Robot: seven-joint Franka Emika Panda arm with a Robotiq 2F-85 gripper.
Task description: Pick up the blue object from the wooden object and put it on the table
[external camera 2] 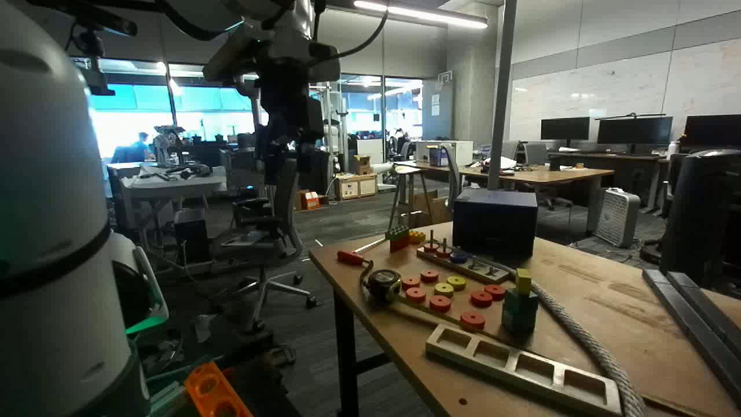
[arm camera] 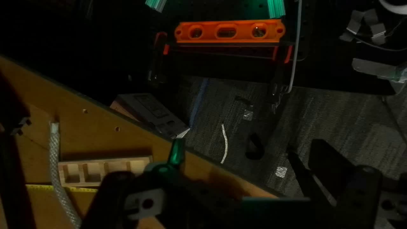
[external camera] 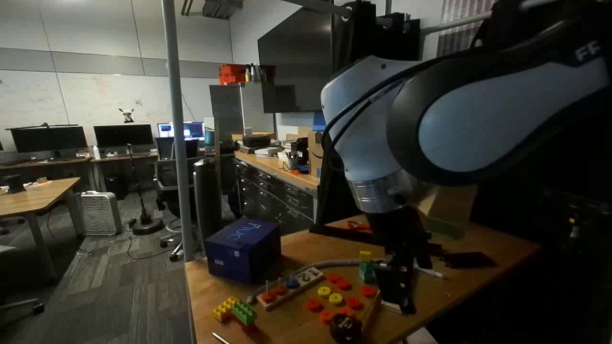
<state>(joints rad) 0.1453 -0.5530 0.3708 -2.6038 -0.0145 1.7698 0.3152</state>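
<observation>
The blue object is a small blue ring (external camera: 292,283) on a peg of the wooden peg board (external camera: 292,292). In an exterior view the blue ring (external camera 2: 461,256) sits between red rings and bare pegs on the board (external camera 2: 463,270). The board lies on the wooden table (external camera 2: 584,272). My gripper (arm camera: 248,162) is open and empty in the wrist view, its dark fingers wide apart above the table edge and floor. In both exterior views the gripper (external camera: 412,286) (external camera 2: 283,159) is dark and away from the board. The blue ring is not visible in the wrist view.
Loose red and yellow rings (external camera 2: 444,289) lie beside the board. A green and yellow block stack (external camera 2: 519,307), tape measure (external camera 2: 384,285), slotted wooden tray (external camera 2: 521,366), rope (external camera 2: 579,333), toy bricks (external camera: 235,309) and blue box (external camera: 244,251) are on the table.
</observation>
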